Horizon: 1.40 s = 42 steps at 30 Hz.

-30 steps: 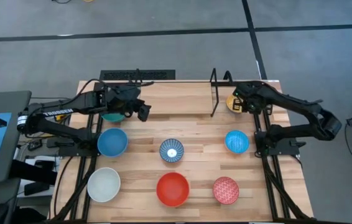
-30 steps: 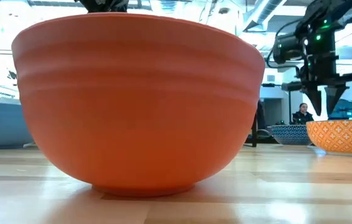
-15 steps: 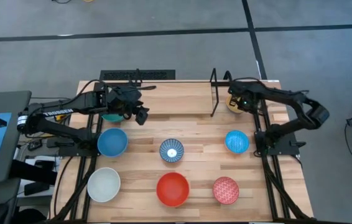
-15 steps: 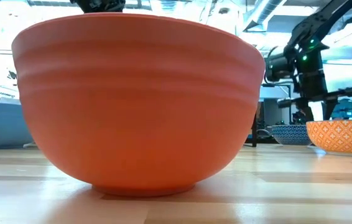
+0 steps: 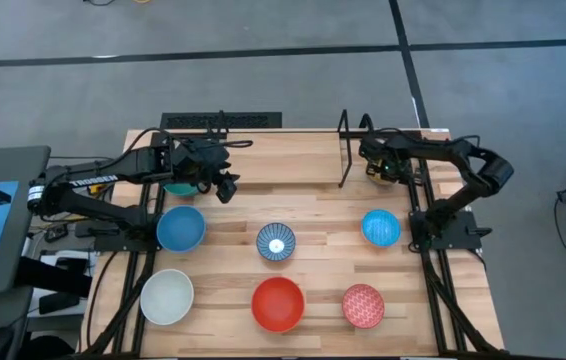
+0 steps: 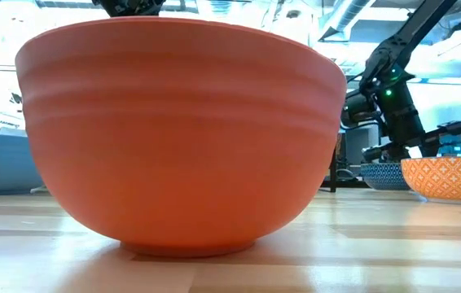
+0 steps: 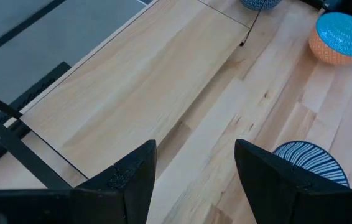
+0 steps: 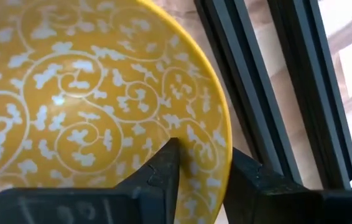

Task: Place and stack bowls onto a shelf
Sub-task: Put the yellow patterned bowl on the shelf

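Right gripper (image 8: pixel 194 171): your fingers straddle the yellow bowl (image 8: pixel 83 99) rim beside the shelf (image 7: pixel 132 87), narrowly parted.
Left gripper (image 7: pixel 194 180): your jaws gape empty by the shelf's front left corner.

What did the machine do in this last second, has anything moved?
The right gripper has come down over the yellow bowl, one finger inside its rim, one outside. The left gripper barely shifted to the right of the green bowl. The other bowls stayed put.
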### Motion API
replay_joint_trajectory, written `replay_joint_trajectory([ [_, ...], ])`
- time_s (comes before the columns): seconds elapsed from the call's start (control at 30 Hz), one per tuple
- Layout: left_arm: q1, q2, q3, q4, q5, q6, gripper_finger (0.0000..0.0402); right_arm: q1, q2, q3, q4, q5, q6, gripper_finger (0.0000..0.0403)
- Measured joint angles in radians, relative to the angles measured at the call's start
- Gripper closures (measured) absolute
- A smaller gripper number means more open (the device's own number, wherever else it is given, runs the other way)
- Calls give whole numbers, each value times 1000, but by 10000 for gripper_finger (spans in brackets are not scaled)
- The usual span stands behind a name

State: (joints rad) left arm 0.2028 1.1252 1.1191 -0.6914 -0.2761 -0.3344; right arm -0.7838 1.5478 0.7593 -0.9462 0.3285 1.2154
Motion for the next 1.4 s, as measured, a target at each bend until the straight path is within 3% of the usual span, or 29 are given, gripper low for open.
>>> replay_joint_trajectory([
  [0.5, 0, 0, 0, 0, 7, -18, 200, 4, -12, -1, 24, -10, -110, 310],
  [0.77, 0, 0, 0, 0, 8, -27, 200, 15, -69, -3, 18, -38, -47, 344],
  [1.1, -3, 0, 0, -30, 29, -40, 200, 1, -68, -52, 78, -55, 68, 243],
  [1.2, -7, 0, 0, -40, 29, -49, 200, 14, -69, -68, 86, -45, 66, 261],
  [1.4, -8, 0, 0, -40, 28, -55, 200, 50, -79, -66, 102, 16, 70, 339],
])
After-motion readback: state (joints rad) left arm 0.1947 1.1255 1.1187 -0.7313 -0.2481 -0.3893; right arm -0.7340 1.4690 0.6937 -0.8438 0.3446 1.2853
